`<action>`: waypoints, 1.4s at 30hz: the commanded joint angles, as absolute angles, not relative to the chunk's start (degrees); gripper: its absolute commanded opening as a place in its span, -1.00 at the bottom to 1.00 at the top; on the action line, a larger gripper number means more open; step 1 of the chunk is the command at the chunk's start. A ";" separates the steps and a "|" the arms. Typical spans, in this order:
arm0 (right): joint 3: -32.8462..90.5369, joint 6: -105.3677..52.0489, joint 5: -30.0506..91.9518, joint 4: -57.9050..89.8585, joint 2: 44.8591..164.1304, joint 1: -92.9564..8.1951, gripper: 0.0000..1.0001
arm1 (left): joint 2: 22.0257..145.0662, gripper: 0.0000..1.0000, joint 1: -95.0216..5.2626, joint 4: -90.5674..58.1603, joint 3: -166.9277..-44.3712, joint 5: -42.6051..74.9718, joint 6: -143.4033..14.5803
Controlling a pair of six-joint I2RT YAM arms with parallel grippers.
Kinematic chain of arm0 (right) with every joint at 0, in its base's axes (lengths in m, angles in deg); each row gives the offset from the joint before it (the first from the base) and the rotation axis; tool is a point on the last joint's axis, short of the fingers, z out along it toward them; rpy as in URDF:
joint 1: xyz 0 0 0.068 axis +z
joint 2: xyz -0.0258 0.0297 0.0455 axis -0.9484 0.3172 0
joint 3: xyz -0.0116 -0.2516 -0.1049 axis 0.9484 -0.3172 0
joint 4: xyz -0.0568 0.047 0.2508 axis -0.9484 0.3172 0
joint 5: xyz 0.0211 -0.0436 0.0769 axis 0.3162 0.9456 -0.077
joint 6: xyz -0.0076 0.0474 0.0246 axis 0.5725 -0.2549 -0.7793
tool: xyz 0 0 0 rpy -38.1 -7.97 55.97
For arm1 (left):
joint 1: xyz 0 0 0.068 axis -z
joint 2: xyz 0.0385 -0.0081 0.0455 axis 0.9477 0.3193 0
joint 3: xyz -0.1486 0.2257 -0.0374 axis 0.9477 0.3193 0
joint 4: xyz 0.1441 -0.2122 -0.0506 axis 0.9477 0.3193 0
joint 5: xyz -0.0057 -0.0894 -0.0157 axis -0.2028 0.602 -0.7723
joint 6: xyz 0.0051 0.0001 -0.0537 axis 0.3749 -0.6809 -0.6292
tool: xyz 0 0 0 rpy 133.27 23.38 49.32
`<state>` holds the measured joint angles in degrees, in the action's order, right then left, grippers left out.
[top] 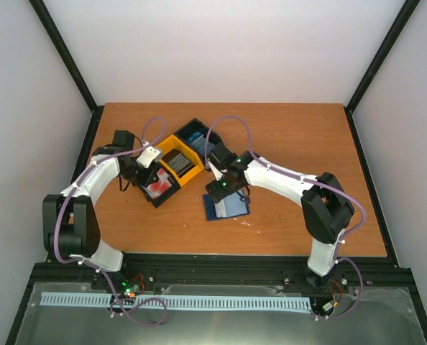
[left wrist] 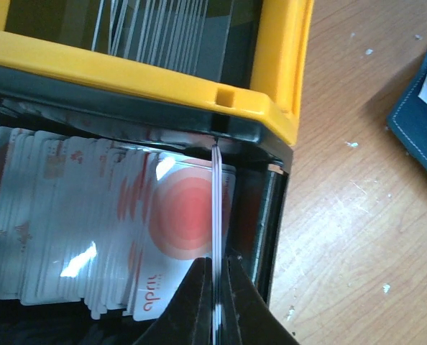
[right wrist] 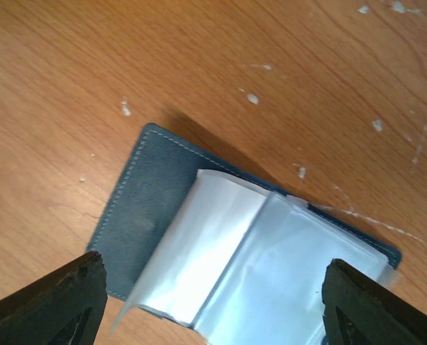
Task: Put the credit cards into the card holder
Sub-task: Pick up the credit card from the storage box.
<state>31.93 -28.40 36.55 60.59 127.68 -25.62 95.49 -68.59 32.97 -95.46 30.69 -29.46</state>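
Tabletop [top: 307, 129]: left jaws clamp card [left wrist: 216, 237], right jaws gape.

White-red credit cards [left wrist: 91, 215] fanned in a stack; navy card holder [right wrist: 138, 208] — lying open.

We see the card holder [right wrist: 138, 215] lying open on the wooden table [right wrist: 199, 65], its navy cover with pale stitching toward the left of the frame. Whitish, clear sleeves [right wrist: 271, 266] spread across it toward the lower right. The right gripper [right wrist: 213, 277] has its dark fingers [right wrist: 55, 302] set wide apart, one in each lower corner. White specks [right wrist: 252, 98] dot the wood at upper right.
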 commanded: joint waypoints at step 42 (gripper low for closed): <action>56.92 -85.59 -20.46 1.07 152.56 -25.11 -0.04 | 70.25 -0.99 -92.17 1.27 -77.04 79.73 -85.34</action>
<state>60.95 -75.70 -15.95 15.00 153.87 -25.55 71.78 -91.91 5.93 -76.37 73.42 -82.26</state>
